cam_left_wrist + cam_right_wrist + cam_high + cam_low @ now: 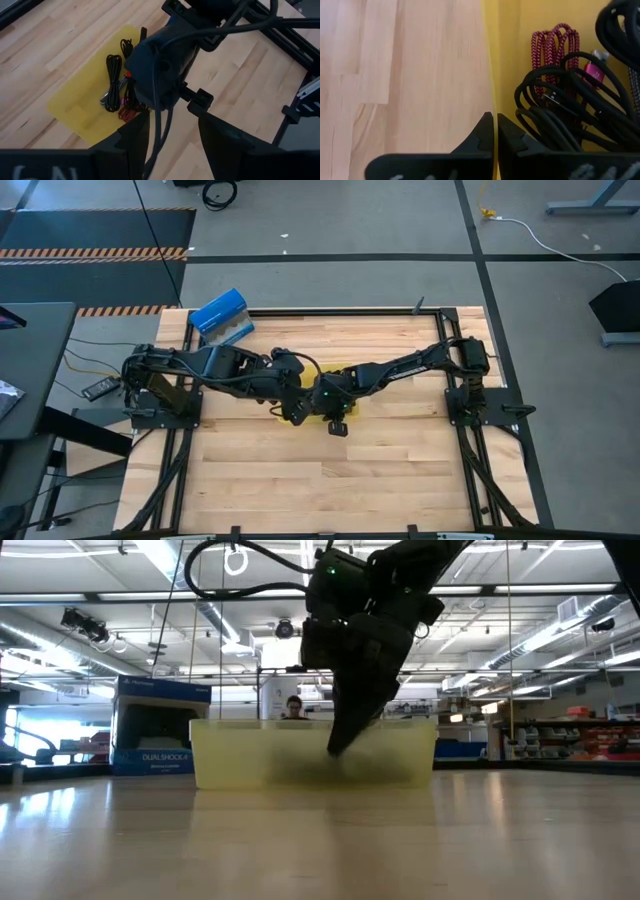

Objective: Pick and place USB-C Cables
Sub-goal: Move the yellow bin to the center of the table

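Observation:
A shallow yellow tray (82,107) sits mid-table and holds the USB-C cables: black bundles (114,70), a maroon one (555,45) and more black ones (560,110). My right gripper (495,132) is shut. It points down at the tray's wall (492,60), beside the cables, and shows in the low view (338,745) as a dark wedge against the tray (250,755). My left gripper (175,140) is open and empty. It hovers above the tray and above my right arm's wrist (155,65). My right gripper's shut fingertips (485,130) stand at the top edge of the tray's wall (493,107), coming from above and pointing down. I cannot tell whether they touch or pinch it. They touch no cable.
A blue box (220,317) stands at the table's far left corner and also shows in the low view (160,730). Both arms cross over the tray (283,413) at mid-table. Bare wood (330,480) lies toward the near edge. A person shows far behind the table (293,708).

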You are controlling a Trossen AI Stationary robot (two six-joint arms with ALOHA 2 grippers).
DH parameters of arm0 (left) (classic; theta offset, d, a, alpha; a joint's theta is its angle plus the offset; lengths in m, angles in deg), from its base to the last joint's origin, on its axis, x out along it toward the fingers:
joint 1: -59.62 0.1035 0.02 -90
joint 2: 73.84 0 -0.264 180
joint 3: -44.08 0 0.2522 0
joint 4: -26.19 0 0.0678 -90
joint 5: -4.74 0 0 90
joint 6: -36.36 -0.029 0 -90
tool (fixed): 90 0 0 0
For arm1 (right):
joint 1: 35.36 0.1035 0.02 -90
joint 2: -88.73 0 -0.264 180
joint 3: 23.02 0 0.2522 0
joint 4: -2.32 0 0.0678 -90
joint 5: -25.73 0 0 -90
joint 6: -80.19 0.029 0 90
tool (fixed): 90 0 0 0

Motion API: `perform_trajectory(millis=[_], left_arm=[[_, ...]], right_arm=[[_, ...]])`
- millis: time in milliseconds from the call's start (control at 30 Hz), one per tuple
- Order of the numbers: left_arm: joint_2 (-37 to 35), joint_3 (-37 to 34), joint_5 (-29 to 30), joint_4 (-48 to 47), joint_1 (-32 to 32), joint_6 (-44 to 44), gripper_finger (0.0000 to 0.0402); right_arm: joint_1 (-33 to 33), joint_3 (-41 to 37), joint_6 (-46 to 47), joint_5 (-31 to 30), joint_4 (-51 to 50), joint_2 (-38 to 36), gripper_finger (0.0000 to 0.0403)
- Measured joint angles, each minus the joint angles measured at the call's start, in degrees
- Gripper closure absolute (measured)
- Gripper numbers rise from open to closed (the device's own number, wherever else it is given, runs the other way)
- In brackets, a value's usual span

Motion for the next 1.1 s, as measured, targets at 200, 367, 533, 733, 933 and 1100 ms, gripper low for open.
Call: perform_trajectory(millis=[200,367,533,733,933,1100], left_arm=[[0.00,0.00,0.14,-0.03,0.02,-0.64,0.0225],[0.00,-0.02,0.42,-0.01,0.04,-0.64,0.0225],[0.00,-0.01,0.79,-0.01,0.04,-0.43,0.0225],[0.00,-0.02,1.21,0.04,0.07,-0.10,0.0225],[0.00,-0.01,1.23,0.08,0.07,0.02,0.0225],[0.00,-0.02,1.25,0.10,0.07,0.15,0.0225]], right_arm=[[-1.37,0.00,0.46,0.02,-3.89,-0.21,0.0399],[-1.78,-0.03,2.51,-0.50,-4.88,-0.22,0.0399],[-1.88,-0.11,3.60,-0.72,-4.99,-0.15,0.0398],[-1.90,-0.13,4.59,-0.74,-5.23,-0.11,0.0398],[-1.90,-0.17,4.48,-0.66,-5.23,-0.09,0.0398],[-1.89,-0.21,4.58,-0.57,-5.20,-0.04,0.0393]])
